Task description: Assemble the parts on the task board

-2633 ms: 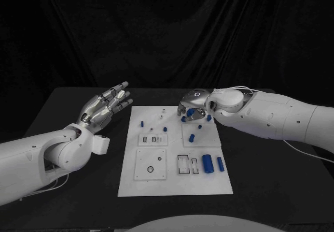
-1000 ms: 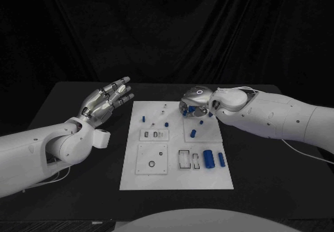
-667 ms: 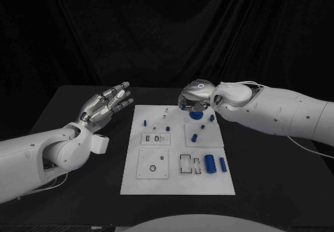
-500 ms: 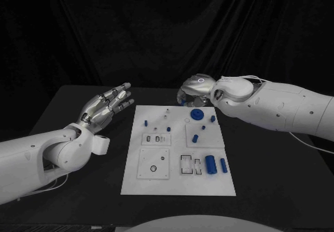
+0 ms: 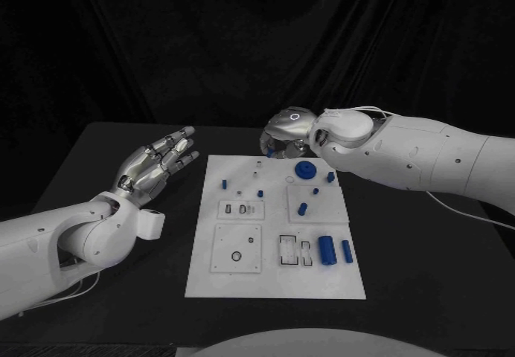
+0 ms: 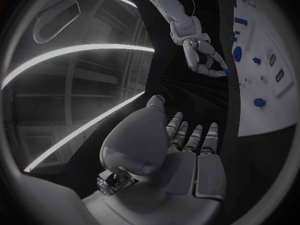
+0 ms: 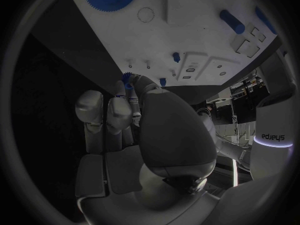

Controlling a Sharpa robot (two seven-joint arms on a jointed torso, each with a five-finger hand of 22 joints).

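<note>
Shows a black table (image 5: 107,149) with the white task board (image 5: 274,279) lying flat at its middle, long side running away from the robot, presumably so both arms can reach every socket. Places the left hand (image 5: 155,163) off the board's left edge, near its far left corner, raised above the table with fingers straight and apart, holding nothing; seemingly parked there to leave the board free. Places the right hand (image 5: 281,137) in the air over the board's far edge, fingers curled downward and pinching a small blue part (image 6: 225,72) at the tips, apparently a little toothed wheel, carried clear of the surface, probably on its way to a seat. Finds a large blue gear (image 5: 306,169) lying flat on the board near the far right corner, just below that hand. Finds two blue cylinders (image 5: 325,250) lying side by side by the right edge toward the near end, beside rectangular recesses, likely waiting their turn. Scatters short blue pegs (image 5: 225,183) across the far half, some upright in holes.
</note>
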